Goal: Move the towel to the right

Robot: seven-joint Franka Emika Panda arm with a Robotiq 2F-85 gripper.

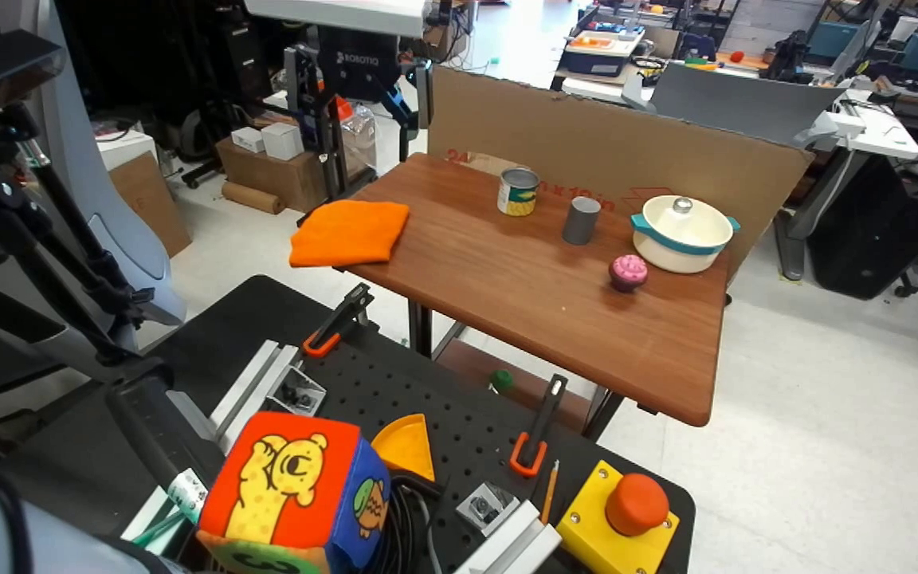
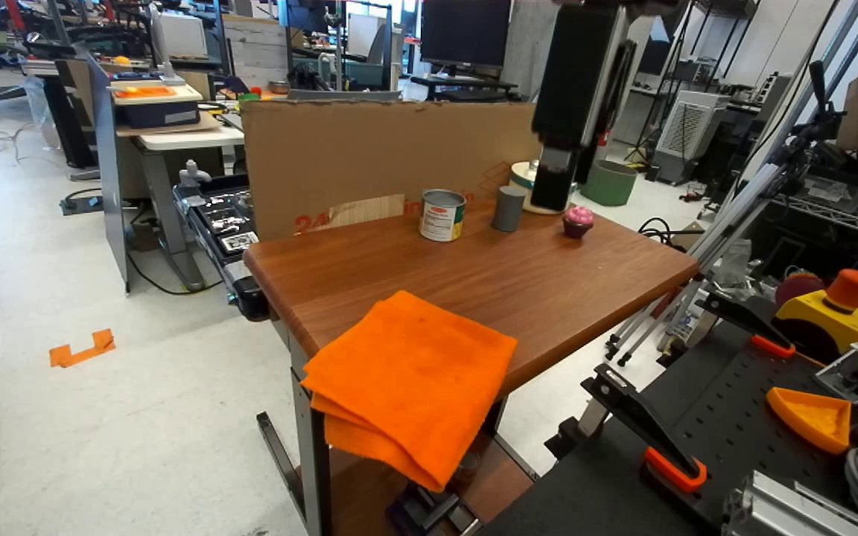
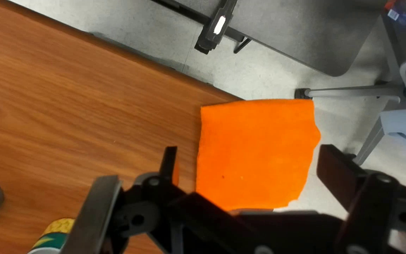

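The towel is a bright orange folded cloth. It lies flat at one end of the brown table, and part of it hangs over the edges at the corner. In an exterior view the towel shows its overhanging layers. My gripper is in the air above the table, apart from the towel. In an exterior view the gripper shows dark and side-on. In the wrist view the gripper has its fingers wide apart with nothing held. The towel appears between and beyond the fingers, below them.
The table carries a can, a grey cylinder, a pink cupcake and a white lidded pot with teal handles. A cardboard panel stands along the far edge. A black pegboard with clamps is in front.
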